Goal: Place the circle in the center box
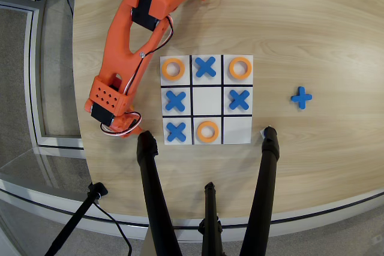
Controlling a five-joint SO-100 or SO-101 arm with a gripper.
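Overhead view: we see gripper [124, 125] low at table edge, left of grid board [237, 138]; whether claw clenched or released, we cannot tell. No ring visibly held. Nearest circle [207, 131] sits bottom-middle cell, just below empty center box [207, 99]. Risk, we judge: reach nudging blue crosses [175, 131] beside it. Arm [129, 34] slants from top edge down-left.

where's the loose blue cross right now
In the overhead view, the loose blue cross lies alone on the table, right of the grid board.
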